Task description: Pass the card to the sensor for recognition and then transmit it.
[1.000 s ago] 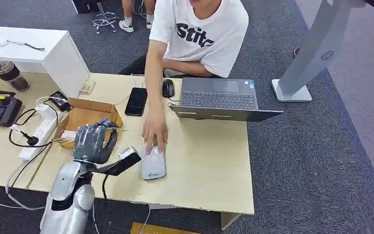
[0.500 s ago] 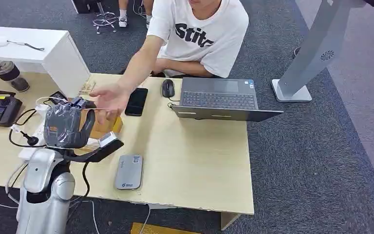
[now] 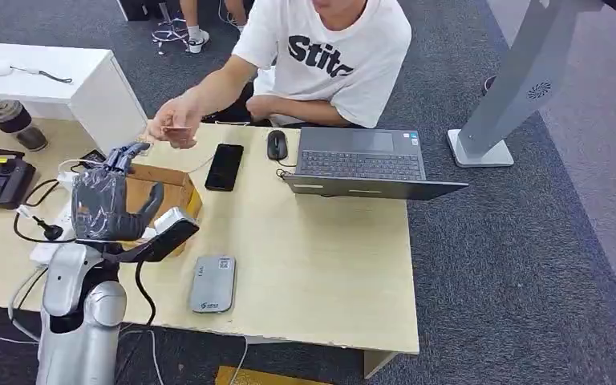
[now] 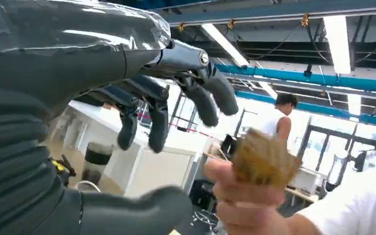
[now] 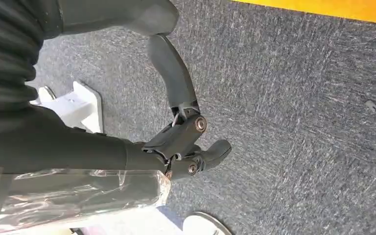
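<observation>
While the left robot hand (image 3: 106,204) stands raised over the table (image 3: 321,265), fingers apart and holding nothing, the card (image 3: 178,130) sits pinched in a person's hand (image 3: 172,124) just beyond its fingertips, not touching them. Sensor (image 3: 212,284) lies flat on the table, near the robot hand's wrist side. Cardboard box (image 3: 156,188) directly behind the robot hand. Right robot hand (image 5: 176,132) hangs over carpet (image 5: 298,112), fingers loosely curled, nothing in it.
</observation>
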